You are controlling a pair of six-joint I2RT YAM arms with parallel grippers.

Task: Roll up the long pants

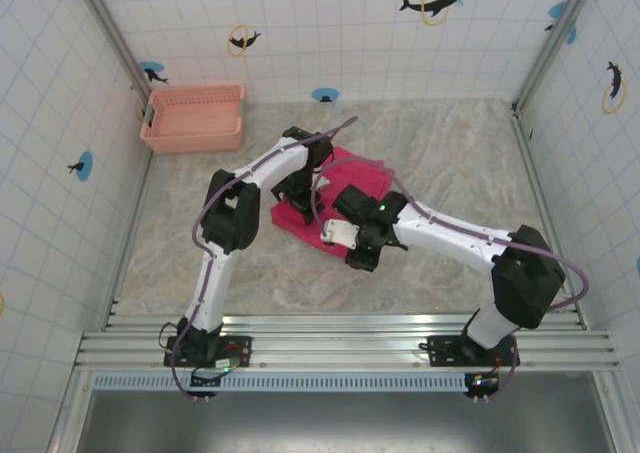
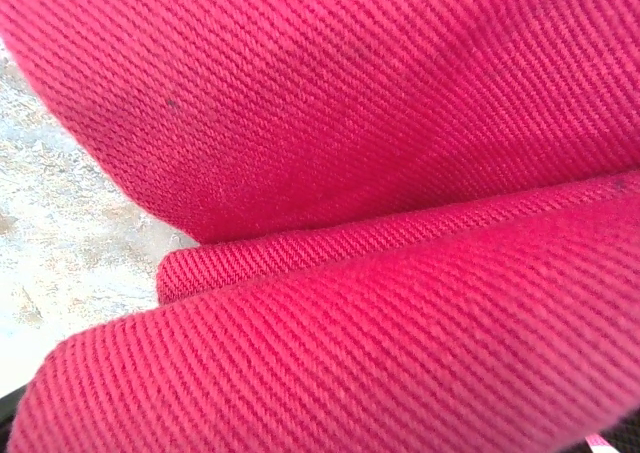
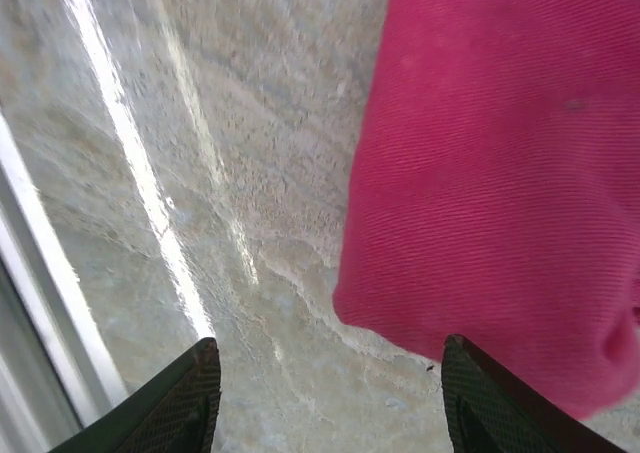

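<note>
Bright pink long pants (image 1: 352,176) lie bunched at the centre of the table (image 1: 460,163). The left gripper (image 1: 300,191), spread wide, presses in at their 9 o'clock. The right gripper (image 3: 335,403) hangs spread and empty at 5 o'clock. The cloth looks soft, light and floppy, and is probably best pinched at a folded edge.

The worktop (image 1: 450,153) is a pale surface with a mottled, stone-like pattern, and streaks of light glare across its near part. The long pants (image 1: 352,169), bright pink-red, lie on it near the middle, gathered into a compact folded heap. A salmon-pink lattice basket (image 1: 193,119) sits in the far left corner, well apart from the pants.
</note>
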